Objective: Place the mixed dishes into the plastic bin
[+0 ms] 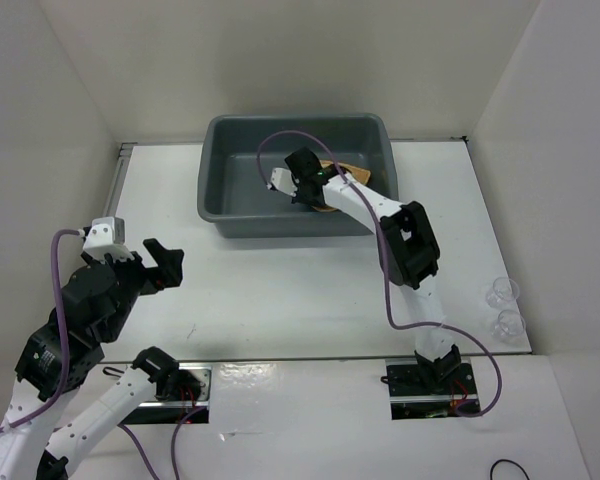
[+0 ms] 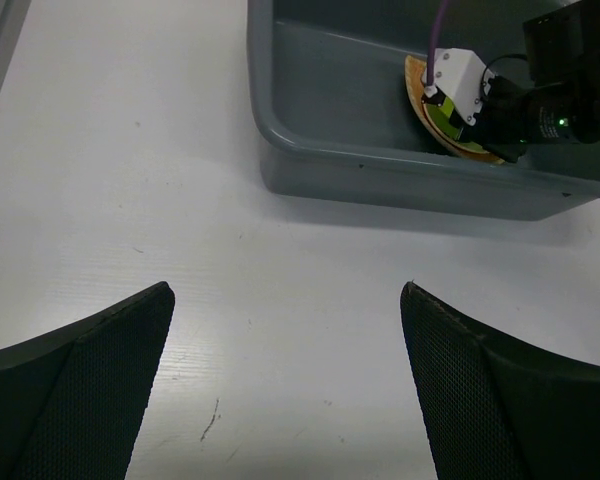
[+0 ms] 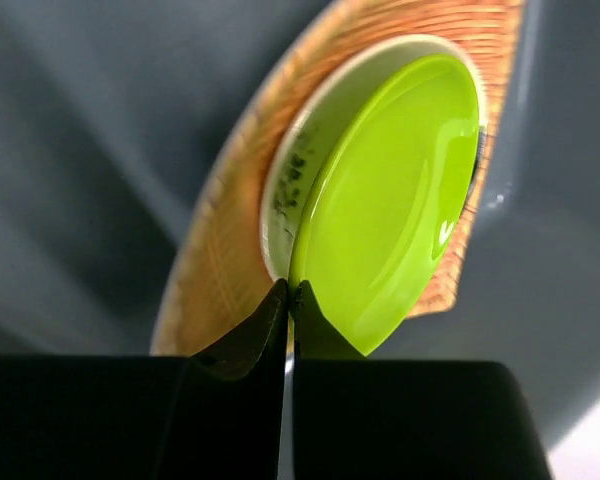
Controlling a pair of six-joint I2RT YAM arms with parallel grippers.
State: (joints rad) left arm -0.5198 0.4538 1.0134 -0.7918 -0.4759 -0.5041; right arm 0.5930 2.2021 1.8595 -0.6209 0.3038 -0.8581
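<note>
The dark grey plastic bin [image 1: 240, 180] stands at the back of the table; it also shows in the left wrist view [image 2: 380, 185]. My right gripper [image 3: 290, 288] is inside the bin, shut on the rim of the lime-green plate [image 3: 400, 190]. The plate lies in the cream bowl [image 3: 285, 190], which rests on the orange-tan woven plate [image 3: 220, 260]. The stack sits tilted in the bin's right half. From above, the woven plate [image 1: 345, 168] peeks out behind the right gripper [image 1: 315, 200]. My left gripper [image 1: 170, 265] is open and empty over bare table [image 2: 285, 290], in front of the bin.
Two clear plastic cups [image 1: 503, 292] [image 1: 507, 322] stand at the right edge of the table. White walls enclose the table on three sides. A purple cable [image 1: 280, 140] loops over the bin.
</note>
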